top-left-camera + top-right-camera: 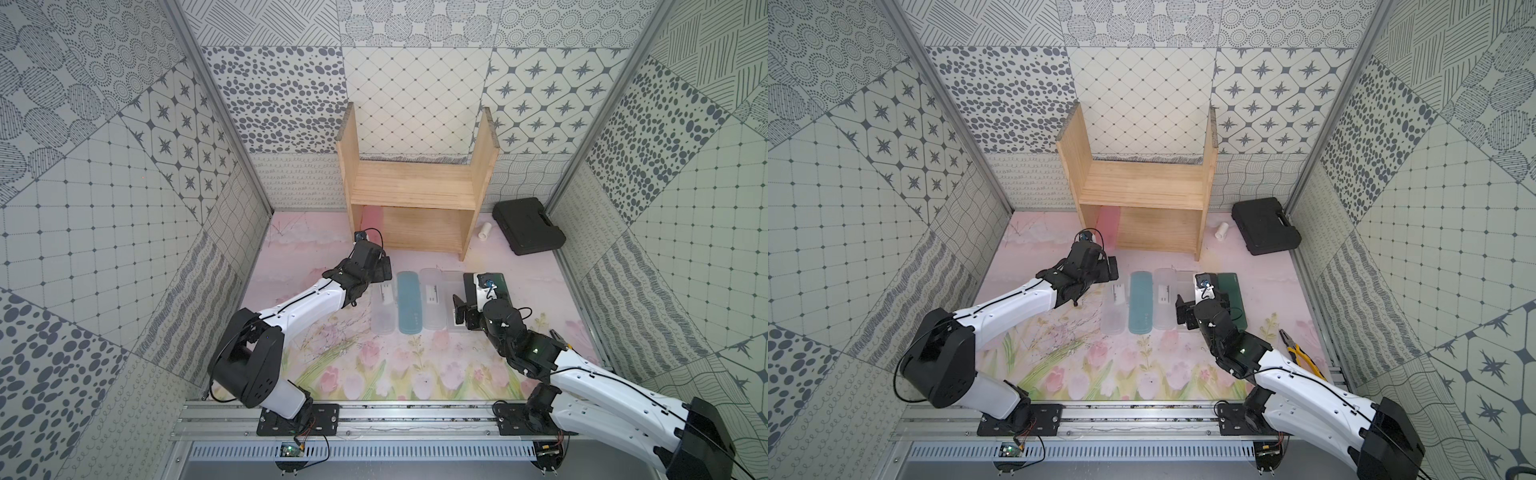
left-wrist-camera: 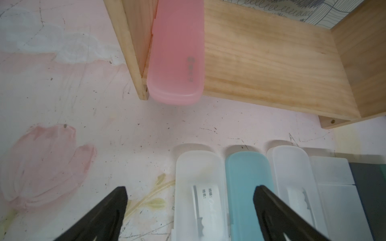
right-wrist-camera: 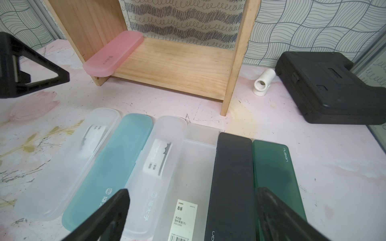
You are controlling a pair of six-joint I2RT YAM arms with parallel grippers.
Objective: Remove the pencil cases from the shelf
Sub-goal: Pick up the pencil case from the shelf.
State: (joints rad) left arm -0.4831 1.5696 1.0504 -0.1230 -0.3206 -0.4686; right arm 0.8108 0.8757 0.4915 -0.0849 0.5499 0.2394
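The light wooden shelf [image 1: 415, 189] stands at the back. A pink pencil case [image 1: 371, 219] [image 2: 177, 52] lies on its lower board against the left side board, its end sticking out over the front. The upper board is bare. On the mat in front lie side by side three frosted clear cases [image 3: 62, 162], a light blue one [image 3: 117, 158], a black one [image 3: 231, 177] and a dark green one [image 3: 273, 164]. My left gripper [image 2: 190, 189] hangs open and empty over the row's left end, facing the pink case. Open and empty too, my right gripper [image 3: 193, 192] hovers over the row's right end.
A large black moulded case [image 1: 528, 226] and a small white pipe piece [image 1: 484, 230] lie right of the shelf. Yellow-handled pliers [image 1: 1298, 353] lie by the right wall, close to my right arm. Patterned walls close in the back and both sides.
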